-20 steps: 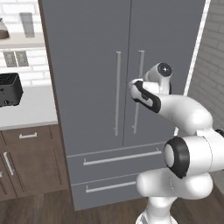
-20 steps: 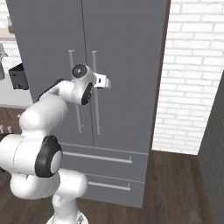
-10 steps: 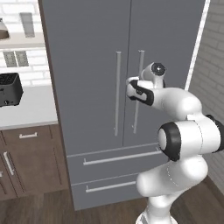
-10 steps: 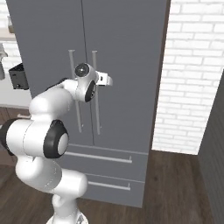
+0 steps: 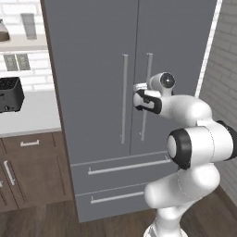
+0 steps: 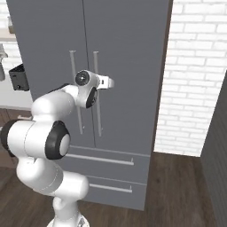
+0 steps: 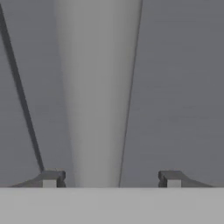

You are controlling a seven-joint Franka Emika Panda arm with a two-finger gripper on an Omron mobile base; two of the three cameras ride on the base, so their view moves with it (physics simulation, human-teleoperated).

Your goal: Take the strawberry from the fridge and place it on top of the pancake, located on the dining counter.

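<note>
- My hand [image 7: 111,178] is spread wide, its two dark fingertips [image 7: 53,177] apart with nothing pinched between them
- The fridge [image 5: 92,55] stands shut in front of me, both doors closed and both bottom drawers in; the strawberry must be inside, so I cannot see it
- In the hand view the right door's handle [image 7: 98,92] runs from 12 o'clock down to 6 o'clock, sitting between my fingertips but nearer the one at 8 o'clock than the one at 4 o'clock
- From the left base view my hand [image 5: 139,98] is just beside that bar [image 5: 146,88]; the other handle [image 5: 124,102] lies at its 9 o'clock
- I judge the step in hand is grasping this bar to open the door
- To do it well I should centre the bar between the fingertips, push in until it sits deep between them, then close firmly
- Pulling should follow the door's arc around its hinge, or the bar may slip out
</note>
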